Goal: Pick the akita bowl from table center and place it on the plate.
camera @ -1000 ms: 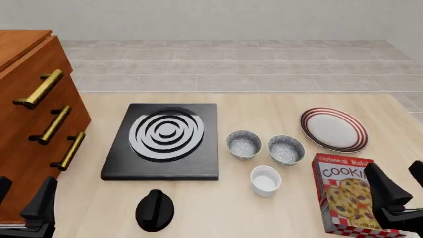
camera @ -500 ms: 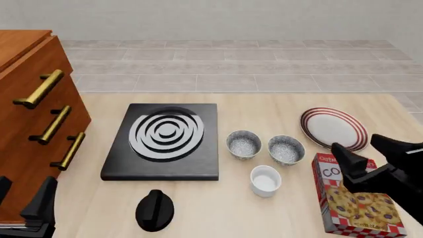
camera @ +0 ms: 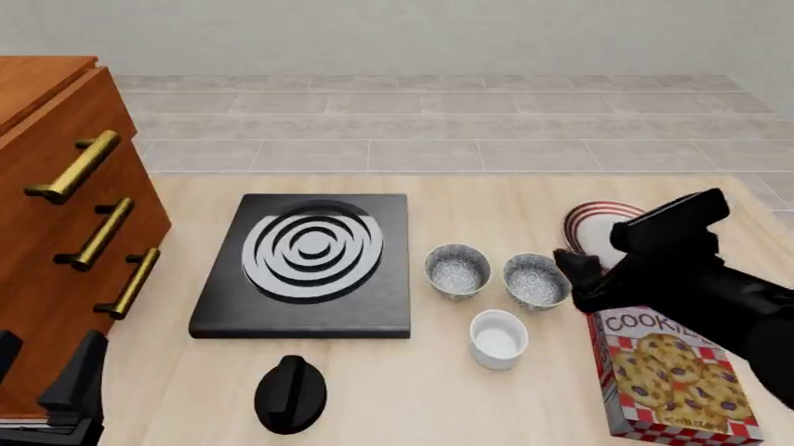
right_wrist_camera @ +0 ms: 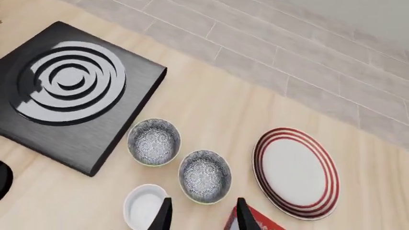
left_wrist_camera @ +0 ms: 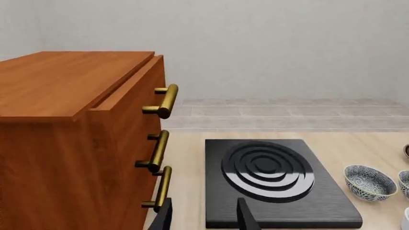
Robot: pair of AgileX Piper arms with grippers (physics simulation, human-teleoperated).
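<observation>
**Right arm closing in on the bowls, nothing gripped yet**

Front view puts the right gripper (camera: 583, 274) above the surface between the plate (camera: 593, 223) and the nearer of two speckled bowls, its dark body covering much of the plate and the top of the cookie box (camera: 670, 376). In the right wrist view the two finger tips (right_wrist_camera: 164, 215) stand apart with bare surface between them, so the jaws are open and hold nothing.

The two bowls sit side by side near the middle of the surface, just right of the black hotplate (camera: 310, 265). They look alike. I take the left one, the akita bowl (camera: 458, 270), as the target because it lies closer to the centre; the other bowl (camera: 536, 280) is just beside it, and a plain white cup (camera: 499, 338) stands close in front of both. All three rest upright on the surface, well short of the plate.

My judgement is that this is the approach step. The next move calls for carrying the open jaws past the nearer bowl and lowering them over one wall of the target without knocking its neighbour or the cup.

The left gripper (left_wrist_camera: 203, 218) sits low by the wooden drawer unit (camera: 62, 242), cut off by the frame edge; only its finger tips show, apart and empty.
</observation>
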